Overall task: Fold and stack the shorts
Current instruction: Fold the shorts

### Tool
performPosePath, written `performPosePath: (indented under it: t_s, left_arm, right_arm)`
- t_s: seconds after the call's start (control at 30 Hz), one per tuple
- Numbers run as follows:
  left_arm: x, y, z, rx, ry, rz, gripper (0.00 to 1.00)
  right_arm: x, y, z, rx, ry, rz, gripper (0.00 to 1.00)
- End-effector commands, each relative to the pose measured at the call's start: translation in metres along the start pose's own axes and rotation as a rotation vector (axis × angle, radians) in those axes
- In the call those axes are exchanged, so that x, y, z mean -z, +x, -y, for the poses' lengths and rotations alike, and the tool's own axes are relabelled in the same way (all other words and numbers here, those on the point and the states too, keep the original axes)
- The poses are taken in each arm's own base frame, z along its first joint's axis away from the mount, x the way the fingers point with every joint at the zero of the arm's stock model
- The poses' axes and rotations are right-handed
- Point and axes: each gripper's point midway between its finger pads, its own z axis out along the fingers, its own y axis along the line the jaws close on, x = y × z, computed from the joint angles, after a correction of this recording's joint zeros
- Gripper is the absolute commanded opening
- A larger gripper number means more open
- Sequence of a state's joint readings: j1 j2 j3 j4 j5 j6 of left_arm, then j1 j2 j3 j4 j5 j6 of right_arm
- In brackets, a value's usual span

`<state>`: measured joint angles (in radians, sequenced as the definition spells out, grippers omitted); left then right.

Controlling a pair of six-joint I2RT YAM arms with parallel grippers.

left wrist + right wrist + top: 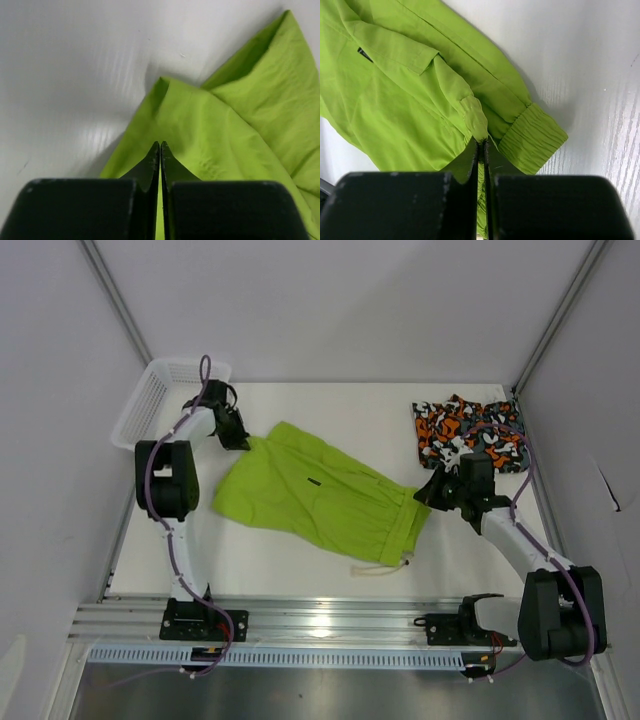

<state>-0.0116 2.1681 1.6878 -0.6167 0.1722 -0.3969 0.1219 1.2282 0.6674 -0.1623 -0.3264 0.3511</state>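
Observation:
The lime green shorts [310,495] lie spread across the middle of the white table, waistband toward the right, with a white drawstring [380,568] trailing at the front. My left gripper [243,440] is shut just above their far left leg corner; the left wrist view shows green cloth [225,135] lying loose beneath the closed fingertips [160,146]. My right gripper [428,492] is shut on a fold at the elastic waistband [532,137], its tips [481,142] biting the fabric [395,100]. The camo shorts [465,430] lie in a bundle at the back right, just behind the right arm.
A white mesh basket [150,400] stands at the back left corner, behind the left arm. White walls with grey posts close in the table on three sides. An aluminium rail [320,620] carrying both arm bases runs along the near edge.

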Motion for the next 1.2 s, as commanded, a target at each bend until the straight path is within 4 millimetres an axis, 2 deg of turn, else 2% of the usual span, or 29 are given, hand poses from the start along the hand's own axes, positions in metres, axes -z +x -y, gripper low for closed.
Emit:
performPosePath:
  t_s: [0.0, 0.17, 0.27, 0.33, 0.37, 0.47, 0.53, 0.57, 0.6, 0.97, 1.07, 1.17]
  left_arm:
    - [0.060, -0.029, 0.030, 0.005, 0.105, 0.133, 0.00]
    - [0.087, -0.031, 0.038, 0.010, 0.137, 0.171, 0.00]
    - [0.098, -0.032, 0.041, 0.009, 0.150, 0.193, 0.00]
    - [0.099, -0.036, 0.043, 0.002, 0.156, 0.202, 0.00]
    - [0.096, -0.033, 0.042, 0.000, 0.155, 0.186, 0.00]
    - [0.075, -0.024, 0.035, 0.008, 0.127, 0.118, 0.31]
    - [0.063, -0.020, 0.029, 0.009, 0.114, 0.112, 0.43]
    - [0.059, -0.018, 0.027, 0.007, 0.112, 0.109, 0.53]
    - [0.052, -0.014, 0.025, 0.005, 0.108, 0.091, 0.56]
    - [0.016, 0.006, 0.001, -0.010, 0.033, 0.011, 0.59]
    - [0.012, 0.009, -0.008, -0.008, -0.009, 0.010, 0.59]
    - [0.009, 0.007, -0.007, -0.011, -0.003, 0.013, 0.59]
  right_arm:
    - [0.011, -0.015, -0.012, -0.002, -0.056, 0.076, 0.00]
    - [0.017, -0.018, -0.012, -0.014, -0.058, 0.088, 0.00]
    - [0.017, -0.018, -0.009, -0.027, -0.049, 0.087, 0.00]
    - [0.016, -0.018, -0.007, -0.036, -0.052, 0.090, 0.00]
    - [0.016, -0.017, -0.008, -0.036, -0.059, 0.087, 0.00]
    - [0.012, -0.014, -0.006, -0.047, -0.063, 0.076, 0.00]
    - [0.010, -0.012, -0.005, -0.049, -0.068, 0.068, 0.00]
    - [0.010, -0.012, -0.005, -0.051, -0.070, 0.067, 0.00]
    - [0.009, -0.011, -0.005, -0.051, -0.072, 0.063, 0.00]
    - [0.006, -0.008, -0.004, -0.061, -0.082, 0.053, 0.00]
    - [0.006, -0.007, -0.004, -0.061, -0.084, 0.051, 0.00]
    - [0.005, -0.006, -0.005, -0.061, -0.087, 0.046, 0.00]
